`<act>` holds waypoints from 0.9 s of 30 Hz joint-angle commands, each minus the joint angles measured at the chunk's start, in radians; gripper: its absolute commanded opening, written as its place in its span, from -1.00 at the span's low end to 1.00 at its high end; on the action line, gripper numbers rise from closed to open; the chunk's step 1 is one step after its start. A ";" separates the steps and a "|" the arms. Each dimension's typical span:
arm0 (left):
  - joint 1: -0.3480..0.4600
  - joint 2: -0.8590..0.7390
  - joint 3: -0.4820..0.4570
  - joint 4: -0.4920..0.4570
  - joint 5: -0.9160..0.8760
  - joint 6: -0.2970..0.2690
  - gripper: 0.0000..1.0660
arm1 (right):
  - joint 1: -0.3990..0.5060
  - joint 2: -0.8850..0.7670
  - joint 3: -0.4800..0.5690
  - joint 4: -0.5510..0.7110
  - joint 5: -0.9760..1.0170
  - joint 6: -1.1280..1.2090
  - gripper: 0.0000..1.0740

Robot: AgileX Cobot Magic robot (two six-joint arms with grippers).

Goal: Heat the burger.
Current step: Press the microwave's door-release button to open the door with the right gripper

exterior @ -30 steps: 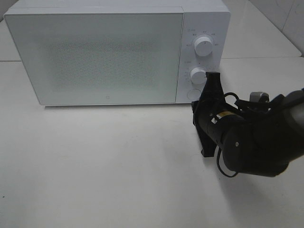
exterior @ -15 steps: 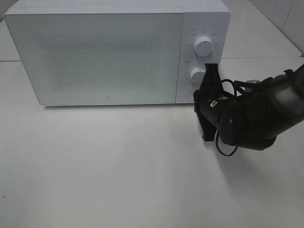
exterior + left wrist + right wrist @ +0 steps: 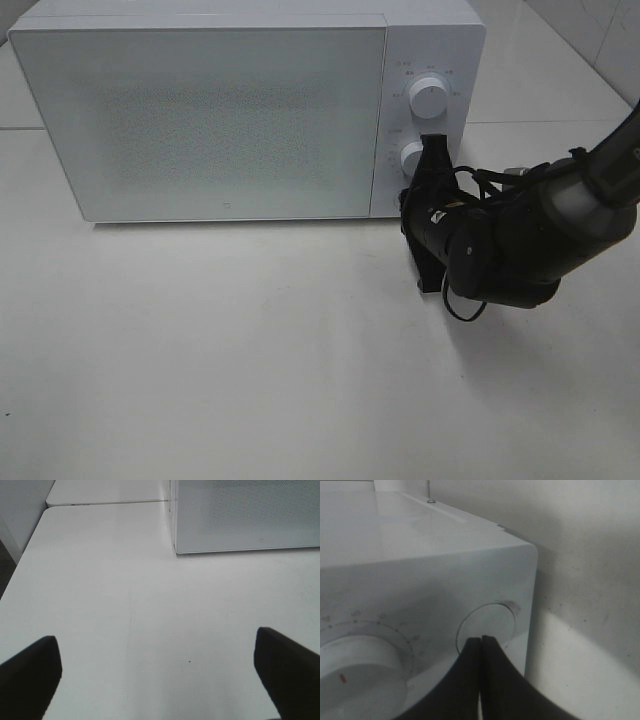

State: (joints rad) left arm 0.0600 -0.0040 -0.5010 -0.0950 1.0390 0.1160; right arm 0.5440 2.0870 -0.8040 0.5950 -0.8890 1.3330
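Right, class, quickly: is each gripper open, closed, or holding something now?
Left gripper: open, holding nothing, above the table.
Right gripper: closed on nothing, tips at the round button of the microwave.

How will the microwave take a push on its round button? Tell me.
Probably stays put: the microwave is a large box flat on the table. The shut right gripper sits at its round button, low, so tipping seems unlikely.

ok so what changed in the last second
The shut right hand moved closer in to the microwave's control panel; its tips now sit at the round button next to the lower knob. Nothing was taken hold of or let go. The microwave and its closed door stayed put.
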 commanded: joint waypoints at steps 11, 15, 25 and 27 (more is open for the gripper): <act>0.000 -0.023 0.003 -0.003 -0.009 -0.004 0.88 | -0.031 -0.001 -0.028 -0.011 0.002 -0.021 -1.00; 0.000 -0.023 0.003 -0.003 -0.009 -0.004 0.88 | -0.031 0.008 -0.043 -0.011 -0.012 -0.010 -1.00; 0.000 -0.023 0.003 -0.003 -0.009 -0.004 0.88 | -0.031 0.038 -0.079 0.014 -0.168 -0.007 -1.00; 0.000 -0.023 0.003 -0.003 -0.009 -0.004 0.88 | -0.031 0.057 -0.110 0.011 -0.179 -0.003 -1.00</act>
State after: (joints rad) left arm 0.0600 -0.0040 -0.5010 -0.0950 1.0390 0.1160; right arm 0.5240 2.1410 -0.8520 0.6090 -0.9250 1.3390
